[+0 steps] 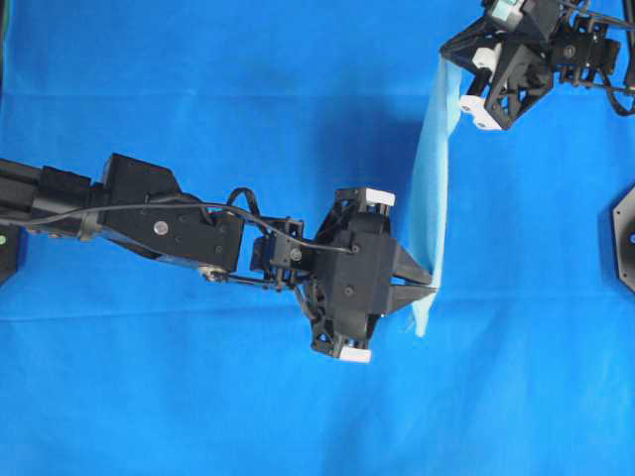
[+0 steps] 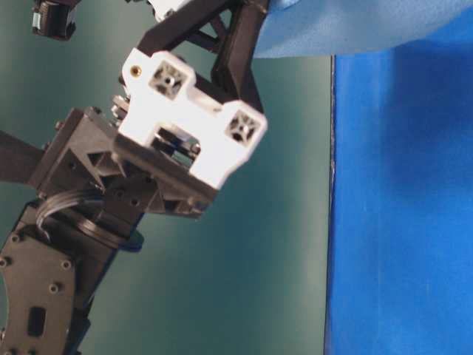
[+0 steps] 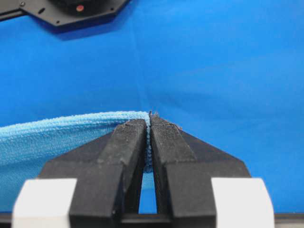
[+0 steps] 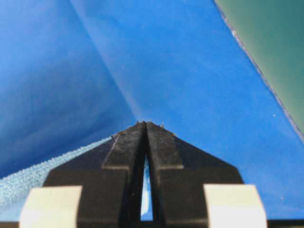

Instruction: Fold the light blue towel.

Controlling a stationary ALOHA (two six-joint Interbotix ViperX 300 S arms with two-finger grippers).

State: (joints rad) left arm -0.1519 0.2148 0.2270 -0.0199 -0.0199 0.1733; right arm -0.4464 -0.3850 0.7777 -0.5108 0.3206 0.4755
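Left gripper (image 1: pixel 429 288) clenched on a corner of the towel (image 1: pixel 435 188); arm reaches in level from the left, fingers (image 3: pixel 128 142) pinching the hem. Towel stretches as a narrow band from this gripper up to the right gripper (image 1: pixel 452 61), lifted over the blue table cover (image 1: pixel 248 89). Right gripper clamped on the far corner, tilted down from top right.

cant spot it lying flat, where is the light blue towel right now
In the overhead view the light blue towel hangs right of centre, stretched between the left gripper and right gripper, above the royal-blue table covering.
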